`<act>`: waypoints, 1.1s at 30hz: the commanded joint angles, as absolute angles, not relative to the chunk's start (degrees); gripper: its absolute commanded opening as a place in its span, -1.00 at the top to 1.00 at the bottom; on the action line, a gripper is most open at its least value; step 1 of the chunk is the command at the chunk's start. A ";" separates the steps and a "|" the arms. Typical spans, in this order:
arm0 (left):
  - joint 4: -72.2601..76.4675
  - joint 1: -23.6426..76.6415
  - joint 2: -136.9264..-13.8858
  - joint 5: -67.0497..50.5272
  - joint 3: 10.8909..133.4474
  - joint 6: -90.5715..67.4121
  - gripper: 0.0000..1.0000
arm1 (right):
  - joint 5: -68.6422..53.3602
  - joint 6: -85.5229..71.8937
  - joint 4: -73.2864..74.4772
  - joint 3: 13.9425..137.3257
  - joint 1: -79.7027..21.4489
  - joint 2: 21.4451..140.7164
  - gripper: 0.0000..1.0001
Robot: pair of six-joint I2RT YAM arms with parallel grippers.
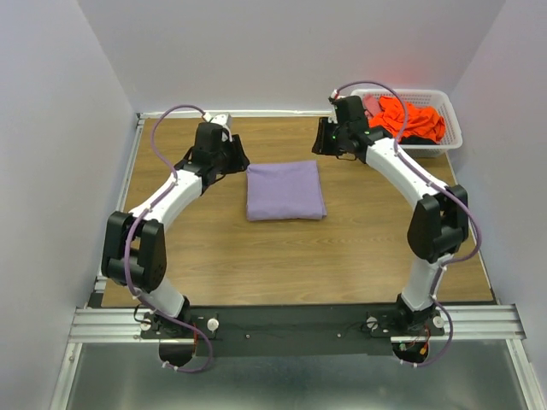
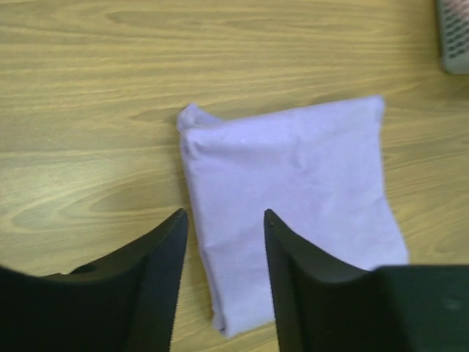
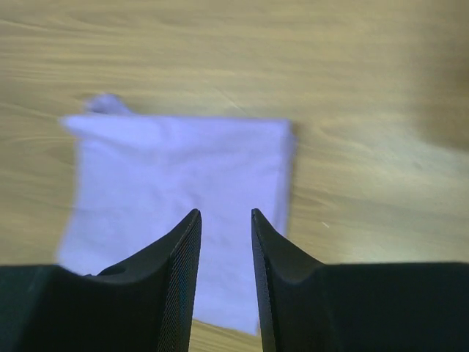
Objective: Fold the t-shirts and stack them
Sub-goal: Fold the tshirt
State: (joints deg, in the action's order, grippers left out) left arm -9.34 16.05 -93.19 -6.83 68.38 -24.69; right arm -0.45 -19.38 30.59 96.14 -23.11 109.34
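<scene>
A lavender-purple t-shirt (image 1: 285, 190) lies folded into a neat rectangle in the middle of the wooden table. It also shows in the left wrist view (image 2: 293, 205) and the right wrist view (image 3: 176, 176). An orange t-shirt (image 1: 412, 120) and a pink one (image 1: 373, 104) lie crumpled in the white basket (image 1: 451, 128) at the back right. My left gripper (image 1: 238, 159) hangs open and empty above the table, just left of the folded shirt's far left corner. My right gripper (image 1: 325, 141) is open and empty, raised beyond the shirt's far right corner, next to the basket.
White walls close in the table on three sides. The table's back edge runs just behind both grippers. A corner of the basket (image 2: 456, 37) shows at the top right of the left wrist view.
</scene>
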 commanded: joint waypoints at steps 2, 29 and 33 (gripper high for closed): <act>-4.58 18.54 -92.46 -13.35 63.73 -25.84 -0.01 | -17.56 -18.89 20.31 90.44 -22.32 108.98 0.22; 0.53 13.89 -119.54 -21.62 85.96 -28.13 0.21 | -35.32 -32.34 0.53 92.66 -13.45 125.17 0.26; 0.61 14.24 -109.18 -22.76 80.17 -28.39 0.02 | -44.36 -38.74 -6.92 84.31 -13.62 117.70 0.11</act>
